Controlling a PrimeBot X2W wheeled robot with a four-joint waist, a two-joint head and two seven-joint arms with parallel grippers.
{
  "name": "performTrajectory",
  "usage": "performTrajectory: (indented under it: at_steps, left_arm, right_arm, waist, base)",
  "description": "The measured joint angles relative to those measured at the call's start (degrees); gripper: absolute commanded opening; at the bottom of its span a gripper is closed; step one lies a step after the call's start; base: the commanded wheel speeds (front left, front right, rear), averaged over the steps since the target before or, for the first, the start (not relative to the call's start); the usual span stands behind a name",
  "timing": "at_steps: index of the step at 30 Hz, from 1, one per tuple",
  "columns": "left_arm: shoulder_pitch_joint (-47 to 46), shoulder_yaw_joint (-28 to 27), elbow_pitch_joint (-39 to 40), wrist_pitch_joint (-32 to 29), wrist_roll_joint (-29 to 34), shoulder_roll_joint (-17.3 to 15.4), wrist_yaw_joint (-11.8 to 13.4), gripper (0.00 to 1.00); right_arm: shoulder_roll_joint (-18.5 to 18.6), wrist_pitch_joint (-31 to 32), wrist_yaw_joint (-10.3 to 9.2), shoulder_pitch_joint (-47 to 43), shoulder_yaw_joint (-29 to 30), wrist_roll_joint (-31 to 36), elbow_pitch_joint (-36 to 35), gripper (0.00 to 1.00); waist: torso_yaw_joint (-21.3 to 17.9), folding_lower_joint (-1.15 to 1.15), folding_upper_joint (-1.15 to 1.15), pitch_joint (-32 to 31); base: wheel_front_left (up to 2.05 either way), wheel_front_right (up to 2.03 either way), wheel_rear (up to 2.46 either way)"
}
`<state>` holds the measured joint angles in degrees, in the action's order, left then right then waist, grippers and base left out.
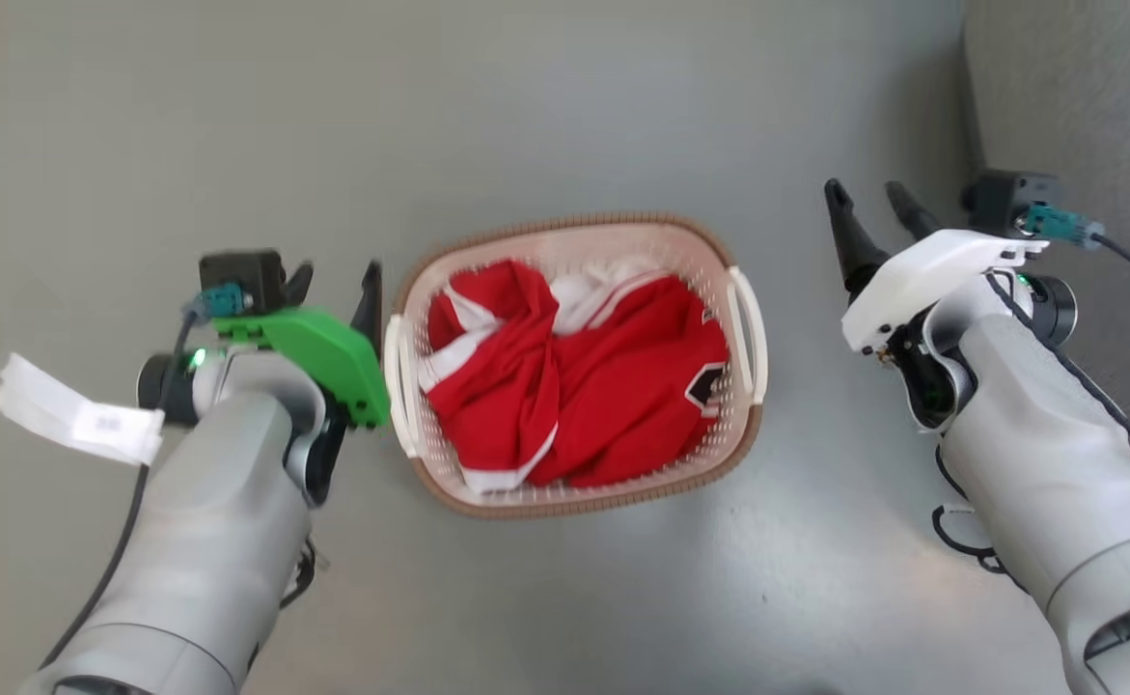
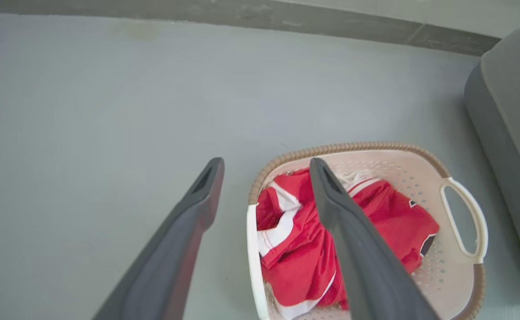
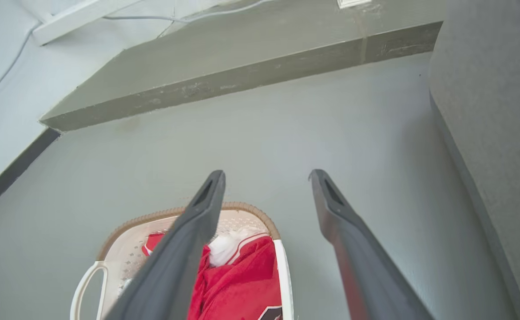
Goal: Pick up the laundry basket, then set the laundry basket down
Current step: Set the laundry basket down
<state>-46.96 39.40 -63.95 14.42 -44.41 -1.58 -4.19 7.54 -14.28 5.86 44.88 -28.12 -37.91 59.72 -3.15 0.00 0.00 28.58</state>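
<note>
The laundry basket [image 1: 565, 226], cream perforated plastic with a brown woven-look rim, sits on the grey floor and holds red clothing with white trim [image 1: 603, 386]. My left gripper [image 1: 338, 280], under a green cover, is open right beside the basket's left handle [image 1: 396, 386]. The left gripper is to the left of that side of the basket [image 2: 353, 146], both fingers outside. My right gripper [image 1: 864, 190] is open and stands apart, to the right of the right handle [image 1: 748, 333]. The right wrist view has the basket at the lower left.
A grey upholstered piece of furniture [image 1: 1076, 97] stands at the far right, close to my right arm, and appears as grey furniture [image 2: 508, 133] in the left wrist view. A wall with a dark baseboard [image 3: 242, 84] runs beyond the basket. A white tag [image 1: 82, 415] hangs from the left arm's cable.
</note>
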Motion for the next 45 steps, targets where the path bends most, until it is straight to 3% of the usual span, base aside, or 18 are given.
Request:
performTrajectory:
  at_steps: [21,32,45]
  left_arm:
    - [12.3,-10.6,27.6,0.0,10.8,-6.6,8.5,1.00]
    - [22.4,-13.7,38.8,0.0,15.6,-8.8,9.9,1.00]
    - [34.3,-17.1,48.1,0.0,19.1,-8.8,10.9,1.00]
  right_arm:
    - [3.3,-0.1,-5.57,-13.3,6.5,7.3,-18.5,1.00]
    - [3.6,-0.1,-8.09,-19.8,8.2,11.5,-27.4,1.00]
    - [3.9,-0.1,-10.54,-29.4,9.3,14.4,-36.1,1.00]
  waist:
    - [0.0,0.00,0.00,-16.5]
    - [0.2,0.00,0.00,-21.5]
    - [-0.3,0.00,0.00,-24.9]
  base:
    - [0.00,0.00,0.00]
    - [0.00,0.00,0.00]
    - [0.00,0.00,0.00]
